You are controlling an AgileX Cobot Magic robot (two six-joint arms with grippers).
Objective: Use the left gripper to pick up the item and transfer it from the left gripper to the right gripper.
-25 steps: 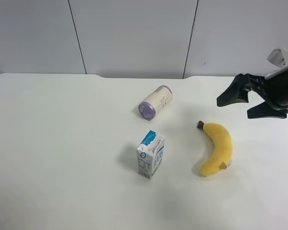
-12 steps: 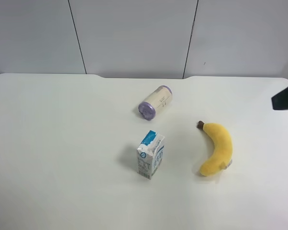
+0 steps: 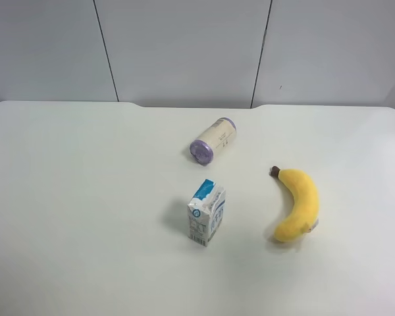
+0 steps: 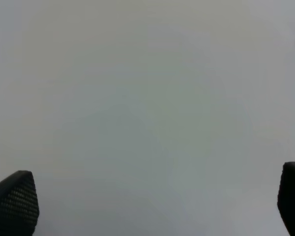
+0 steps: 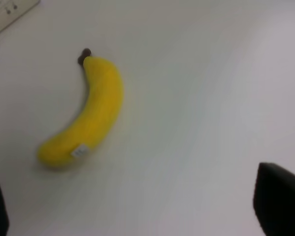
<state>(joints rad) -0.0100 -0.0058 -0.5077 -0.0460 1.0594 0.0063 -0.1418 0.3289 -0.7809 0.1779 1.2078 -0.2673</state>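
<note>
The yellow plush banana lies on the white table, right of the milk carton, its brown stem pointing to the far side. It also shows in the right wrist view with its small tag. No arm shows in the exterior high view. My right gripper is open and empty, its fingertips wide apart, above bare table beside the banana. My left gripper is open and empty, with its fingertips over plain white table; the banana is out of its view.
A blue-white milk carton stands upright near the table's middle. A cream cylinder with purple ends lies on its side behind it. A grey panelled wall backs the table's far edge.
The arm with the white block at the exterior high view's right has drawn back out of that view. The banana, carton and cylinder have not moved.
</note>
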